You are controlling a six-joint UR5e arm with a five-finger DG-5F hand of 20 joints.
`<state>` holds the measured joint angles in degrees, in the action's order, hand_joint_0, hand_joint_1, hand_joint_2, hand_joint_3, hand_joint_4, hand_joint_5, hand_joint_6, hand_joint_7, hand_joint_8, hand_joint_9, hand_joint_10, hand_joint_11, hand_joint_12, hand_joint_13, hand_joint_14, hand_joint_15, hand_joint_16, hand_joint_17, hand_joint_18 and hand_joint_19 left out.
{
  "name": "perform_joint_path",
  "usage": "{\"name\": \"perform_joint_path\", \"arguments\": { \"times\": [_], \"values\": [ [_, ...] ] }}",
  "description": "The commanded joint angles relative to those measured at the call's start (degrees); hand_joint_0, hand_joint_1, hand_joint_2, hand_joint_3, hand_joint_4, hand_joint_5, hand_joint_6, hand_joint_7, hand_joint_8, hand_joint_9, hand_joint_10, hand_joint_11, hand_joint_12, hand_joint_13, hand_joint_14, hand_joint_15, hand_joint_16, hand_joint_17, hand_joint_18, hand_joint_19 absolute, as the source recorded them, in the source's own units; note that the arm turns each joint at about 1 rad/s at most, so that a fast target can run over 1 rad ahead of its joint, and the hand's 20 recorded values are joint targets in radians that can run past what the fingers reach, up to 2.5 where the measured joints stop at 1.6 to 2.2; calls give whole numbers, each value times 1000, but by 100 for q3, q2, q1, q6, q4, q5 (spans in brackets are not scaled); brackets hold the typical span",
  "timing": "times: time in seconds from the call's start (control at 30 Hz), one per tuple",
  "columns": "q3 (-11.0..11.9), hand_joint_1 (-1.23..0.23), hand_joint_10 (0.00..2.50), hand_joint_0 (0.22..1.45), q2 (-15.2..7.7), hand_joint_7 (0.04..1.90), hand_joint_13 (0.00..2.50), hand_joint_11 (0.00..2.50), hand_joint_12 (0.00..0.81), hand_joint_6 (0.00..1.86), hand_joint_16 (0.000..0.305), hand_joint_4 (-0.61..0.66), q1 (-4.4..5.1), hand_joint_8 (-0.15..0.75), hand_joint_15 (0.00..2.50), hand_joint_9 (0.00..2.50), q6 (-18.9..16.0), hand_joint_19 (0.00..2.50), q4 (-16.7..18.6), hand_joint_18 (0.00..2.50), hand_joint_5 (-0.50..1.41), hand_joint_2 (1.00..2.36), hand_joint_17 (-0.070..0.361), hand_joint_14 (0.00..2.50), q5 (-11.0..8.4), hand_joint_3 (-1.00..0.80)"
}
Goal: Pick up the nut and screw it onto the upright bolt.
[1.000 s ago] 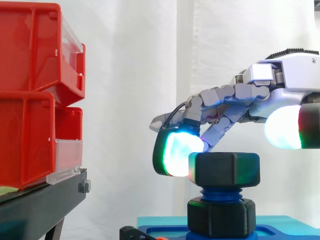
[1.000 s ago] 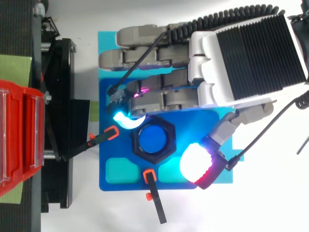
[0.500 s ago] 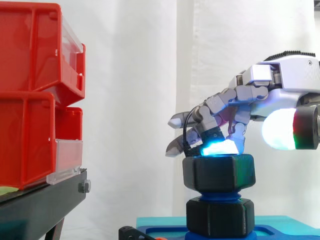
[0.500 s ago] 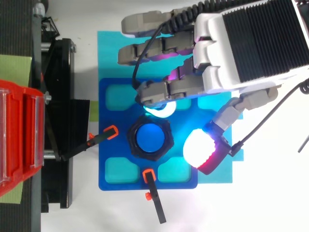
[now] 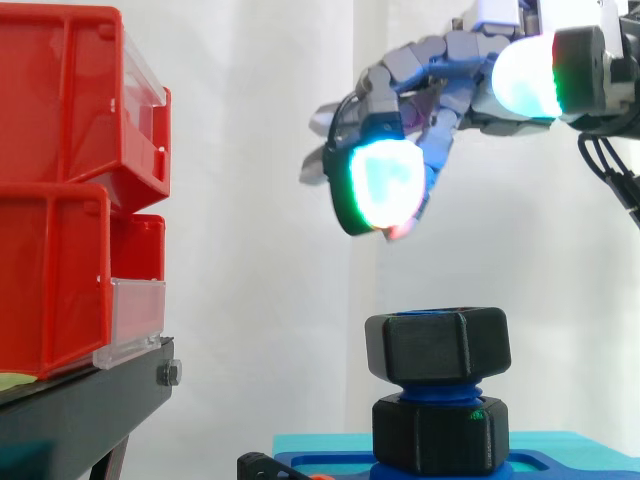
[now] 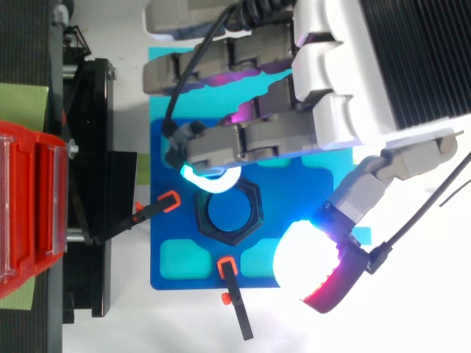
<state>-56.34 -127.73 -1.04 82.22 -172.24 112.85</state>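
Compared with half a second ago, the hand (image 5: 445, 60) has gone up from the nut (image 5: 437, 345) and now hangs well above it, with free space between them; the nut itself has stayed in its place. The nut is black and six-sided. It sits level on the top of the upright blue bolt (image 6: 228, 215), and in the side view a short piece of blue thread shows under it. Below the thread is a second black hex piece (image 5: 437, 432), which stands on the blue fixture (image 6: 158, 220). The hand holds nothing: its fingers are only loosely bent, and the thumb is well apart from them. One fingertip pad (image 5: 385, 185) glows green and cyan; seen from above, it is just beside the edge of the nut. Two clamps with orange tips (image 6: 171, 200) reach onto the fixture near the nut. The red bins (image 5: 60, 200) rest on the black stand (image 5: 80, 410) at the left, well apart from the bolt
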Motion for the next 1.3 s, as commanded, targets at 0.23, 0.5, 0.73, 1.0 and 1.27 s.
{"name": "perform_joint_path", "arguments": {
  "times": [0.23, 0.5, 0.73, 1.0, 1.27],
  "values": [
    [17, -221, 0, 423, -6, 663, 184, 0, 355, 502, 50, 182, 201, 232, 0, 677, -13, 0, 6, 0, -119, 1000, 112, 0, -193, -500],
    [-308, -181, 0, 412, -6, 601, 0, 0, 372, 501, 55, 117, 359, 228, 0, 404, -13, 0, 138, 0, -168, 1000, 123, 0, -377, -500],
    [-536, -138, 0, 409, -6, 608, 0, 0, 371, 501, 57, 126, 412, 227, 0, 368, -39, 0, 481, 0, -166, 1000, 127, 0, -404, -500],
    [-633, -122, 0, 415, -6, 616, 0, 0, 370, 501, 57, 138, 429, 228, 0, 369, -39, 0, 621, 0, -160, 1000, 127, 0, -421, -500],
    [-633, -125, 0, 417, -6, 616, 0, 0, 372, 501, 56, 128, 429, 227, 0, 389, 31, 0, 463, 0, -164, 1000, 126, 0, -439, -500]
  ]
}}
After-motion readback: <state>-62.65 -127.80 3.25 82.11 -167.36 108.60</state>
